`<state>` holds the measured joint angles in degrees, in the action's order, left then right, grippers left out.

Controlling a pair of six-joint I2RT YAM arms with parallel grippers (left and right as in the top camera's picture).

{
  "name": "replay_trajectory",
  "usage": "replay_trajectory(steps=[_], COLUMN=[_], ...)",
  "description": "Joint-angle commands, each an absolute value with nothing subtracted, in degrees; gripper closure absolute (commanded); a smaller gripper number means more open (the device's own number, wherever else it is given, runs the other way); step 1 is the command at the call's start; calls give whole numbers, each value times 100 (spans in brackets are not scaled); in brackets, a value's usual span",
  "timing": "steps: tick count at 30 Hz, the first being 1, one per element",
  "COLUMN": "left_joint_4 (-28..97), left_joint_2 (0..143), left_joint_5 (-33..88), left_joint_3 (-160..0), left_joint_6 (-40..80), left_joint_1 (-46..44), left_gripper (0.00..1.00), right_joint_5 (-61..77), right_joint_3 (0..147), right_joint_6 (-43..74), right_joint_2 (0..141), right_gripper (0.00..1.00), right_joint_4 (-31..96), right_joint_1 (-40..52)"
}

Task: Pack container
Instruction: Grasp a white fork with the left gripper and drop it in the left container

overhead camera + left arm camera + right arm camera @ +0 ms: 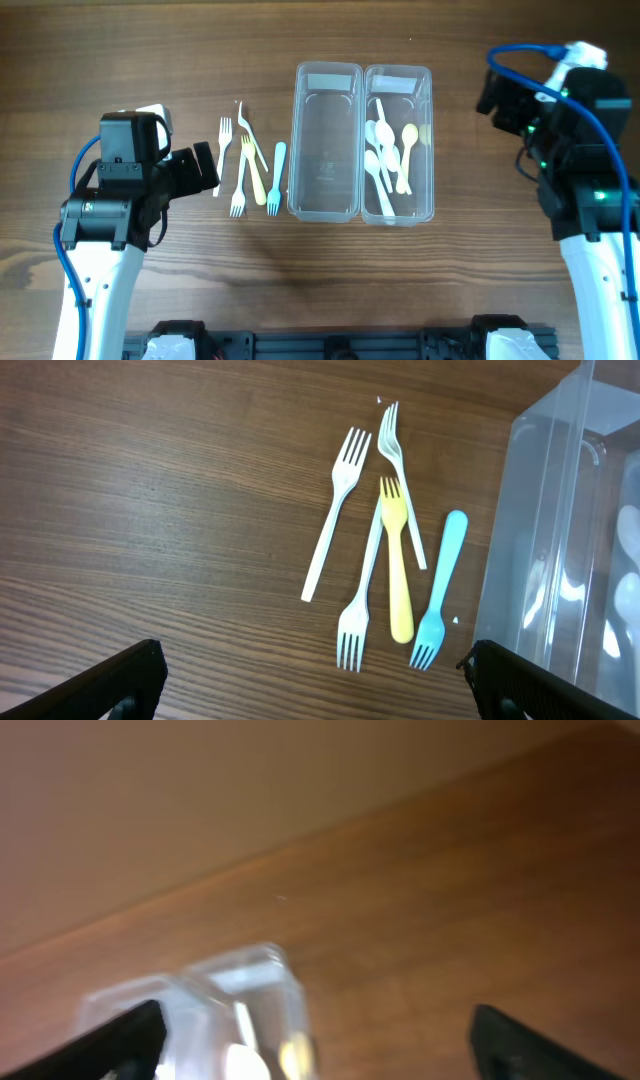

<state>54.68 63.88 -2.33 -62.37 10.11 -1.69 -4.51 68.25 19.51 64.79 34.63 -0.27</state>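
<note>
1. Brown wood-grain table (130, 50) fills the overhead view. The R wrist cam is blurred and shows a plain beige backdrop (200, 790) past the table edge.
2. Two clear plastic bins sit side by side, touching, mid-table: left container (325, 150) and right container (398, 82). White spoons (380, 155) and a pale yellow spoon (407, 150) lie in the right one.
3. Five forks lie loose on the table just left of the left container: white fork (223, 150), second white fork (252, 135), yellow fork (254, 172), third white fork (240, 185), blue fork (276, 180). Blue is nearest the bin; the middle ones overlap.
4. W/ fingers spread wide and holding nothing, the left gripper (210, 168) sits just left of the forks, aimed at them.
5. Also spread wide w/ nothing held, the right gripper (497, 92) sits right of the right container, apart from it.
</note>
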Motion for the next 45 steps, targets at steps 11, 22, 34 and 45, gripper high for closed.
replay_trajectory(steps=[11,22,34,45], left_joint_4=[5183,5258,3896,3835], left_joint_2=[6388,9017,10989,11472], left_joint_5=[832,449,-143,-163], left_joint_3=[-6344,-7170,-7275,-7271], left_joint_6=[941,163,-987,-989], left_joint_1=[-126,-128,-161,-405], left_gripper=[0,7,22,60], right_joint_5=[-298,-298,-298,-298], right_joint_3=[6890,6890,6890,6890], right_joint_6=[1308,1308,1308,1306], right_joint_2=[6440,6440,6440,6440], right_gripper=[0,0,0,0], right_joint_4=[4235,4252,4252,4252], right_joint_1=[-217,-217,-217,-217])
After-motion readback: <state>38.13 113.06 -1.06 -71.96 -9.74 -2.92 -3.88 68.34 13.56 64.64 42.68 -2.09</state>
